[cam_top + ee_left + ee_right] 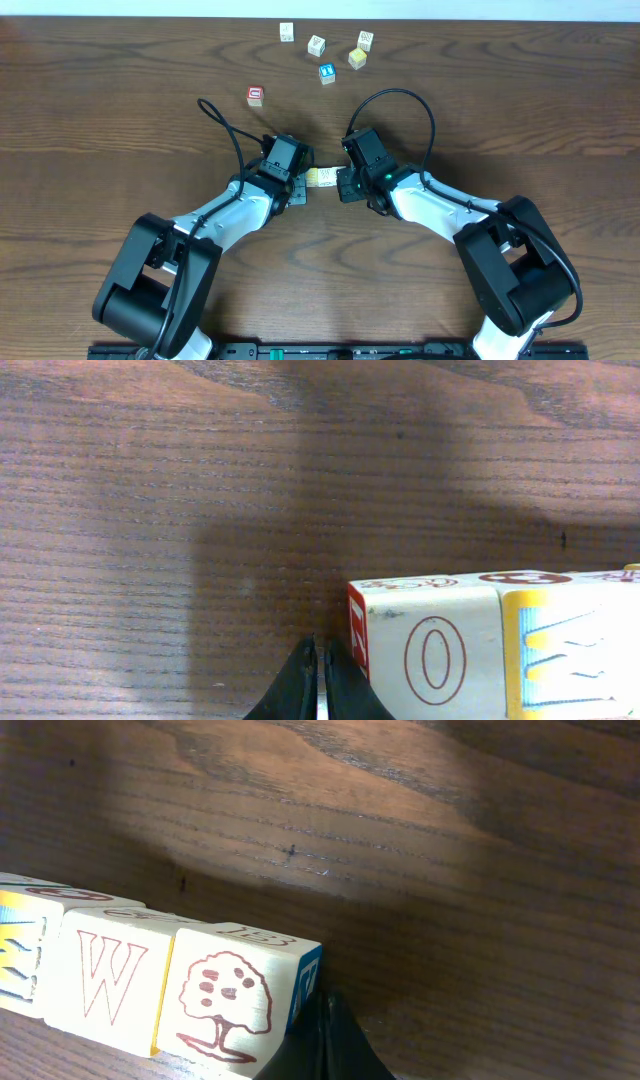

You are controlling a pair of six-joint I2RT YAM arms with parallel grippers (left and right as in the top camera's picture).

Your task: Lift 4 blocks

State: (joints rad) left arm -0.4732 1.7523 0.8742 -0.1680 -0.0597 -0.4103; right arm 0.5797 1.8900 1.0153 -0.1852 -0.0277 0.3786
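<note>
The blocks of the task stand as one short row (pixel 322 177) in the middle of the surface (pixel 120 130), end to end between the two arms. The left arm's fingers (pixel 303 685) are together, and their tips lie against the red end face of the block with the letter O (pixel 435 660). The right arm's fingers (pixel 338 1045) are together too, just at the blue end face of the block with the tree (pixel 225 1005). Next to it comes the block with the W (pixel 105 985). So no block sits inside a pair of fingers. I judge that the row is squeezed from its two ends. Whether it is free of the surface I cannot tell, and no single view shows the whole row to count it.

To do this step well, both arms should press inward with equal force, along one line through the middle of the end faces. If one tip sits too low or too high, the row may bend open like a hinge and fall apart. The rise should be slow and equal on both sides, so that the row is level, and the pressure must not be loosened on the way up.

Six loose cubes (pixel 316 45) lie well apart near the far edge, among them a red one (pixel 255 96) and a blue one (pixel 327 73). They play no part in this step.
</note>
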